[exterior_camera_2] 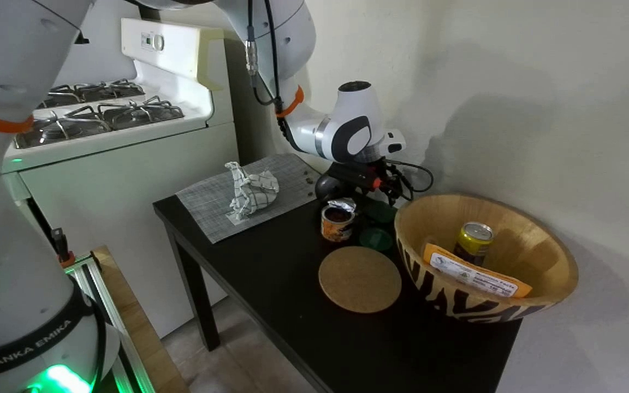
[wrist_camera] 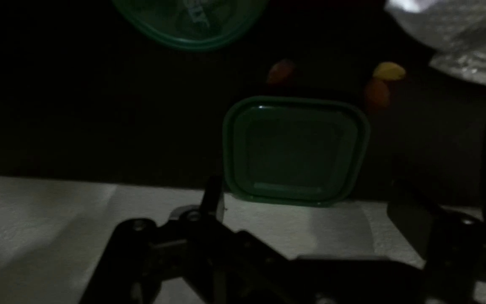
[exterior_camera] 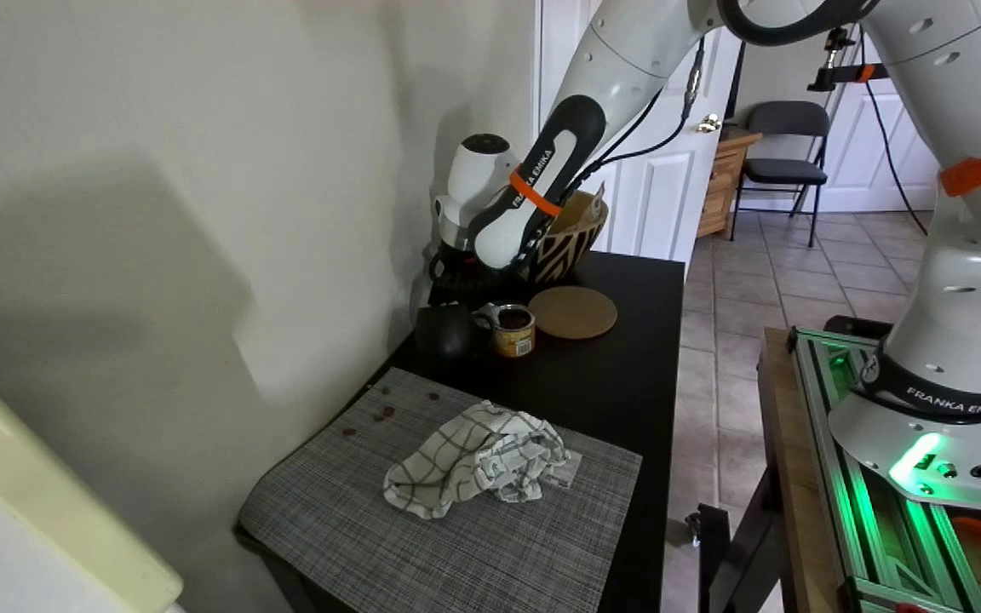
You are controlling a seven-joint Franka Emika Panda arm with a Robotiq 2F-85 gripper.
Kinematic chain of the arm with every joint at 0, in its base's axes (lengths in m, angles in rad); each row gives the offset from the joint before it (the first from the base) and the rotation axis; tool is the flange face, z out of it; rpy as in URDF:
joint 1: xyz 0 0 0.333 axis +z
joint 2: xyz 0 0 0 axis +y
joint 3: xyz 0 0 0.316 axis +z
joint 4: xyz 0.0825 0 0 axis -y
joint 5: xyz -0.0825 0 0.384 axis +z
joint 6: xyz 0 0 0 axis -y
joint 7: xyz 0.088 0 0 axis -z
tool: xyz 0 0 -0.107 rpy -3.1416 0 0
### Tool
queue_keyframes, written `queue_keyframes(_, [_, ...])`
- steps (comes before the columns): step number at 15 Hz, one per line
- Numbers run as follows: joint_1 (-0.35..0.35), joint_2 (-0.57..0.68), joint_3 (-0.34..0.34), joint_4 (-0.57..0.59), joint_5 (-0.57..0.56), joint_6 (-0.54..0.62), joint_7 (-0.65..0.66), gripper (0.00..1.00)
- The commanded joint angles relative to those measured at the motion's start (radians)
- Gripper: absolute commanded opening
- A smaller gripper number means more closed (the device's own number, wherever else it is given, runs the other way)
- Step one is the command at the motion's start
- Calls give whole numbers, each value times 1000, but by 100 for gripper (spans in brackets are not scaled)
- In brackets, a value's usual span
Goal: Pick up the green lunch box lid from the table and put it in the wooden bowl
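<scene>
The green lunch box lid (wrist_camera: 295, 150), a dark green rounded square, lies on the black table (exterior_camera_2: 429, 355) at the edge by the wall in the wrist view. It also shows as a dark green patch (exterior_camera_2: 380, 212) in an exterior view. My gripper (wrist_camera: 307, 185) is open, one finger at each side of the lid's wall-side end, with nothing held between them. In an exterior view the gripper (exterior_camera_2: 393, 188) is low over the table beside the wooden bowl, its tips hard to see. The wooden bowl (exterior_camera_2: 478, 312) holds a can and an orange packet; it is partly behind the arm in an exterior view (exterior_camera: 571, 247).
A round green lid (wrist_camera: 192, 25) lies near the square one. An opened can (exterior_camera_2: 337, 224) with peeled foil, a dark mug (exterior_camera: 446, 332) and a tan disc (exterior_camera_2: 360, 279) stand close by. A checked cloth (exterior_camera: 482, 460) lies on a grey mat (exterior_camera: 354, 519). The wall borders the table.
</scene>
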Motion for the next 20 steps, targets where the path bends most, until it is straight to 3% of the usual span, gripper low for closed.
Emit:
queue_keyframes(1, [-25, -7, 60, -25, 17, 18, -19, 100])
queue_keyframes(6, [-13, -54, 67, -71, 16, 17, -3, 100])
queue_keyframes(13, [9, -52, 16, -84, 10, 44, 41, 100])
queue_keyframes(20, [-12, 14, 11, -36, 20, 48, 46, 100])
